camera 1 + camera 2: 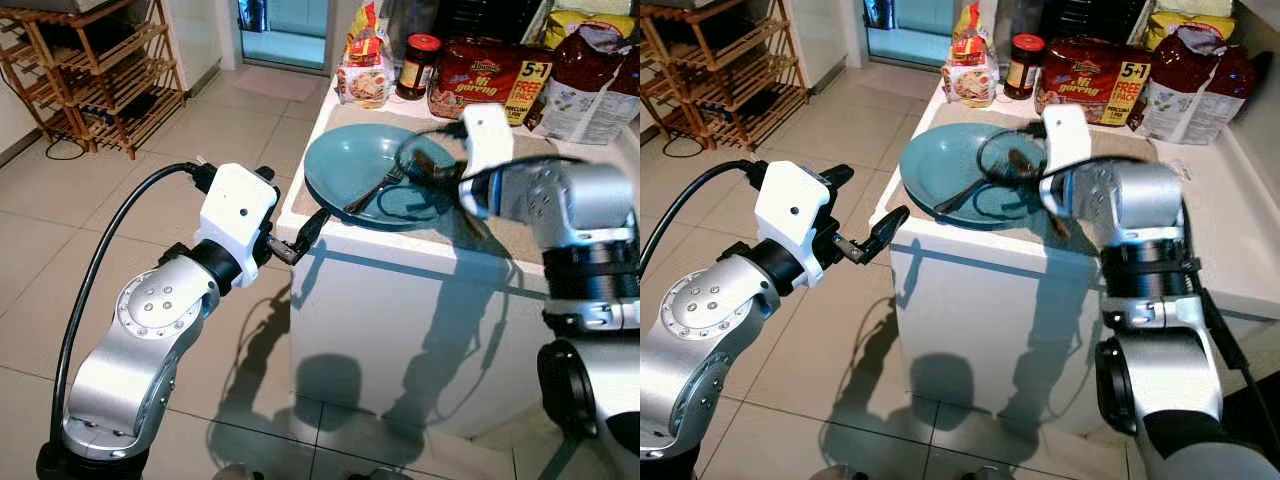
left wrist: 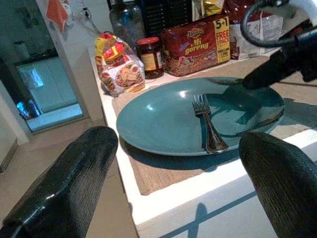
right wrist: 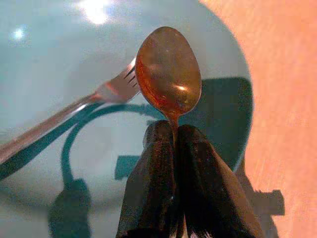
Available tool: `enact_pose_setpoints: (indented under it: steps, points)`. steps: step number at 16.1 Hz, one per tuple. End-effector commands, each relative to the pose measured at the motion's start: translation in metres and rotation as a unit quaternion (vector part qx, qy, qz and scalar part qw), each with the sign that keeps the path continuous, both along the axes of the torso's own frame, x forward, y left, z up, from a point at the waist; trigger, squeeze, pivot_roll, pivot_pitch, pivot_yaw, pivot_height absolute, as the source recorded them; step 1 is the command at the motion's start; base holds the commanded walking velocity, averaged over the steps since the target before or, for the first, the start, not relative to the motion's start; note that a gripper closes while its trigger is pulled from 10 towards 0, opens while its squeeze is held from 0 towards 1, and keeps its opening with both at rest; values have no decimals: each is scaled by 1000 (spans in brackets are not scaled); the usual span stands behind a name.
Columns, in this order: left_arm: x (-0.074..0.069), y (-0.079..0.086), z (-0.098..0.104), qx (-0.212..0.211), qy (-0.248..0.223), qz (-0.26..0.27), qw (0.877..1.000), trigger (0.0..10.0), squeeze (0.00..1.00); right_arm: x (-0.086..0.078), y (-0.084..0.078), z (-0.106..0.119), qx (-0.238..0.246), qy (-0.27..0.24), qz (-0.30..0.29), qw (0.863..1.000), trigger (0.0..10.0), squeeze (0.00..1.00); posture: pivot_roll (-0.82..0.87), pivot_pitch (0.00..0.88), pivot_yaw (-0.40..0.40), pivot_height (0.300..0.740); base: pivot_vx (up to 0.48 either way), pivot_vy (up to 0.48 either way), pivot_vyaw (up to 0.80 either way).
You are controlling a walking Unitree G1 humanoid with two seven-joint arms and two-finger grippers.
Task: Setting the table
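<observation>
Right wrist view: right gripper fingers clamped tight on the neck of a spoon, bowl sticking out past the tips, hanging over the teal plate. A fork already lies on the plate, tines toward the far side, handle toward the near edge. Plate sits on a woven placemat at the near left corner of the white counter. Left gripper hovers off the counter's left edge, level with the plate, fingers spread wide and empty.

Far side of the counter: noodle pack, red-lid jar, snack bag. Wooden rack stands far left on the tiled floor.

Spoon looks like light, stiff metal, smooth and likely slippery; the narrow neck grip could let it pivot, so a hold further down the handle would probably be steadier. Plate is probably ceramic, heavy-ish and breakable, so set cutlery down softly. Spoon likely goes down next to the fork or beside the plate.
</observation>
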State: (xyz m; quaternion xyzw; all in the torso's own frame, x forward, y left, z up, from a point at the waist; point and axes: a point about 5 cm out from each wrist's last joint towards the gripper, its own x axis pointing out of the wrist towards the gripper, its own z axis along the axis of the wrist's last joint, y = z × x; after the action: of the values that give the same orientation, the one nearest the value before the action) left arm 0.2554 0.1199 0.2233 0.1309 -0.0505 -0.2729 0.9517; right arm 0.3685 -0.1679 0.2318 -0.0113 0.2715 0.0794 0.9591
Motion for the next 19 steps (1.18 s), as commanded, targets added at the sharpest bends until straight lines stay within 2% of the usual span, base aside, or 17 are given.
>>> enact_pose_setpoints:
  steps: [1, 6, 8, 9, 10, 12, 13, 14, 15, 16, 18, 19]
  points:
    - [0, -1, 4, 3, -6, -6, 1000, 10000, 0, 2, -7, 13, -3, -24, -19, 1000, 0, 0, 34, 67, -51, 740, 0, 0, 0]
    - [0, 0, 6, 5, -8, -5, 1000, 10000, 0, 5, -12, 29, 21, -88, -57, 994, 0, 0, 42, 74, -49, 740, 0, 0, 0]
    - [2, 4, 8, -2, -11, 13, 1000, 10000, 0, 5, -11, 38, 60, -143, -74, 985, 0, 0, 44, 77, -45, 740, 0, 0, 0]
    - [6, 10, 9, -3, -22, 54, 998, 10000, 0, 1, -7, 47, 105, -209, -56, 971, 2157, 0, 48, 77, -42, 740, 0, 0, 0]
    - [9, 15, 9, -12, -28, 87, 996, 10000, 0, -6, -5, 49, 131, -264, -46, 954, 10000, 0, 48, 78, -43, 740, 0, 0, 0]
    - [11, 19, 10, -32, -37, 112, 992, 10000, 0, -17, -2, 44, 139, -309, -30, 940, 10000, 0, 47, 78, -43, 740, 0, 0, 0]
    - [9, 23, 9, -48, -46, 133, 989, 10000, 0, -46, 6, 30, 215, -328, 45, 919, 10000, 0, 36, 81, -36, 740, 0, 0, 0]
    - [7, 24, 6, -51, -42, 133, 989, 10000, 0, -61, 9, 25, 247, -326, 84, 909, 10000, 0, 30, 82, -33, 740, 0, 0, 0]
    - [4, 24, 2, -54, -38, 128, 990, 10000, 0, -79, 16, 21, 274, -330, 137, 893, 10000, 0, 21, 84, -25, 740, 0, 0, 0]
    - [0, 25, -2, -51, -37, 121, 991, 10000, 0, -93, 21, 14, 267, -327, 185, 888, 10000, 0, 21, 88, -21, 740, 0, 0, 0]
    - [-9, 27, -12, -32, -39, 105, 993, 10000, 0, -109, 25, -8, 203, -312, 234, 898, 10000, 0, 18, 87, -19, 740, 0, -148, 0]
    - [-11, 28, -16, -27, -33, 103, 994, 10000, 0, -115, 27, -16, 187, -297, 251, 902, 10000, 0, 20, 85, -22, 740, 0, -469, 0]
